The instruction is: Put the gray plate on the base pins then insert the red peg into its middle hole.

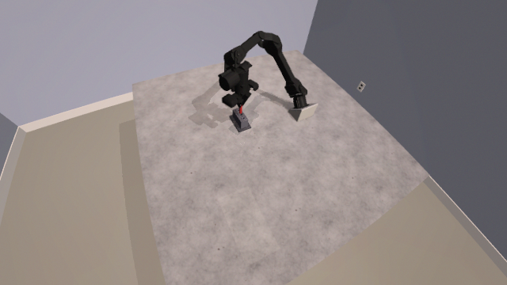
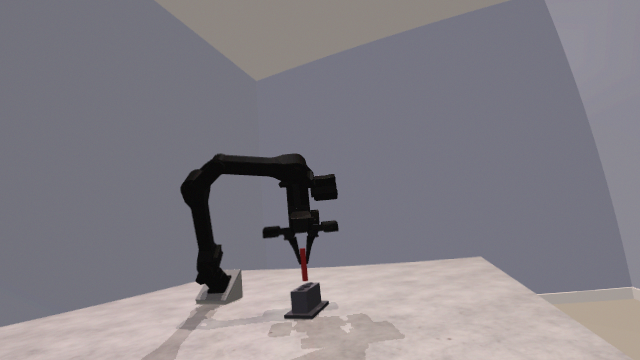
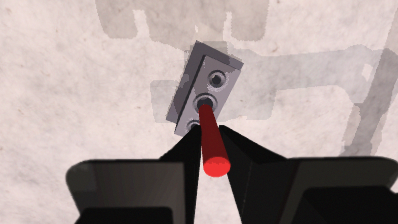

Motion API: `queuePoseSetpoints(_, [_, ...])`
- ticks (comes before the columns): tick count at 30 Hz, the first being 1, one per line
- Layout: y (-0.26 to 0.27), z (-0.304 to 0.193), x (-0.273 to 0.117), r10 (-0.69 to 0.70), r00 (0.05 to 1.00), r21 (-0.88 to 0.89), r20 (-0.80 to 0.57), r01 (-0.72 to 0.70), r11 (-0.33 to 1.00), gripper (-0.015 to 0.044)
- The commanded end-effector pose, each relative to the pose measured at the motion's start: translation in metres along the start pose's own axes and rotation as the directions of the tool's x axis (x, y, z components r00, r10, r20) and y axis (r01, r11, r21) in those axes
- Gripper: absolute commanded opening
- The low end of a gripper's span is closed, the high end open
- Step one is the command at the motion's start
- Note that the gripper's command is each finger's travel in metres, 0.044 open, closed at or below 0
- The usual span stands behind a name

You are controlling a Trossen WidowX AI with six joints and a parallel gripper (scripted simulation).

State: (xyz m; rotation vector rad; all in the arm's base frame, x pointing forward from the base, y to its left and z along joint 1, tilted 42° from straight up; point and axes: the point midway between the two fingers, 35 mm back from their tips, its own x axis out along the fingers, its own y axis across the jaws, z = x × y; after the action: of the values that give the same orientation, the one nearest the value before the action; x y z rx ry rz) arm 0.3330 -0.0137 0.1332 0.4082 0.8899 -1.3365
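Note:
The gray plate (image 1: 238, 115) (image 2: 305, 300) (image 3: 227, 97) shows as a block with three holes in a row on its top and lies flat on the dark base (image 2: 295, 316) (image 3: 185, 86), whose rim sticks out around its foot. The pins are not clearly visible. My gripper (image 1: 241, 105) (image 2: 303, 260) (image 3: 209, 130) points down over the plate and is shut on the red peg (image 1: 241, 111) (image 2: 304, 271) (image 3: 213, 139). The peg is near upright, its lower end a little above the plate in the exterior view. In the wrist view that end overlaps the middle hole (image 3: 205, 102).
The arm's light wedge-shaped mount (image 1: 306, 113) (image 2: 234, 287) stands on the gray mottled table (image 1: 245, 170) (image 2: 410, 285), to one side of the base. Shadows of the arm fall around the base. Walls stand beyond the table's edges.

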Motion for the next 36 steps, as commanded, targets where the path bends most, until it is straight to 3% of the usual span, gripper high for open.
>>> queuePoseSetpoints(1, [-0.001,0.001,-0.001,0.001,1.000,-0.005,0.003,-0.001,1.000,0.0000])
queuePoseSetpoints(36, [0.000,0.002,0.014,0.000,1.000,0.000,0.000,0.000,1.000,0.0000])
